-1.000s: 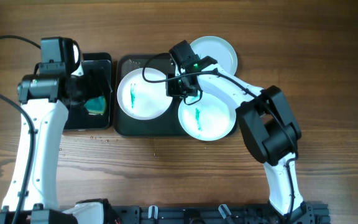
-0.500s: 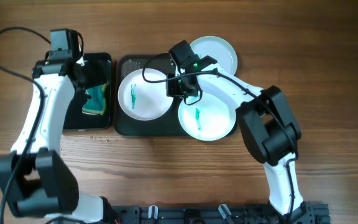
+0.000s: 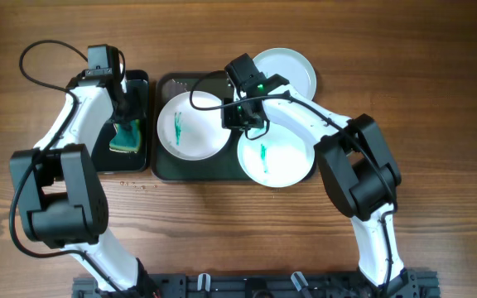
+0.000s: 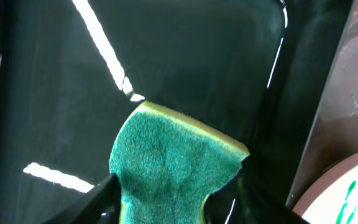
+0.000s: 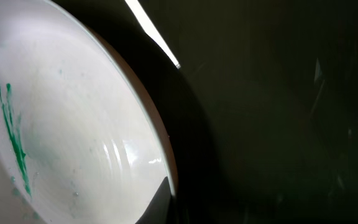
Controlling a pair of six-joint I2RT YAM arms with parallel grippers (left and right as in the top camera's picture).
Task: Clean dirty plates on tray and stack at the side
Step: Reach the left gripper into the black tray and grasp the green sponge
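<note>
While the left claw [image 3: 124,114] hung over the black bin [image 3: 139,159] at the upper left of the overhead view, three plates sat at centre frame. The claw stood half-wide, its fingers [image 4: 101,202] on either side of a green sponge [image 4: 173,155] with a yellow backing. The finger at the lower left of the wrist view touched the sponge, but it could not be told whether the claw had a firm hold. The sponge sat inside the bin.

Just right of the bin, the tray [image 3: 180,168] lay on the wooden table [image 3: 222,232]. The left plate [image 3: 197,136] filled the tray's left half and had a teal smear [image 3: 176,126] near its left side. The lower plate [image 3: 284,165] sat at the tray's lower right, hanging over the tray's edge, with a teal streak at its middle. The third plate [image 3: 292,70] sat at the upper right, partly past the tray's top corner, its face an even pale tint.

The right claw [image 3: 243,116] was closed tight, low over the tray between the left plate and the other two. Whether it pinched anything could not be told. Its wrist view showed a streaked white plate on the left and dark tray on the right.
</note>
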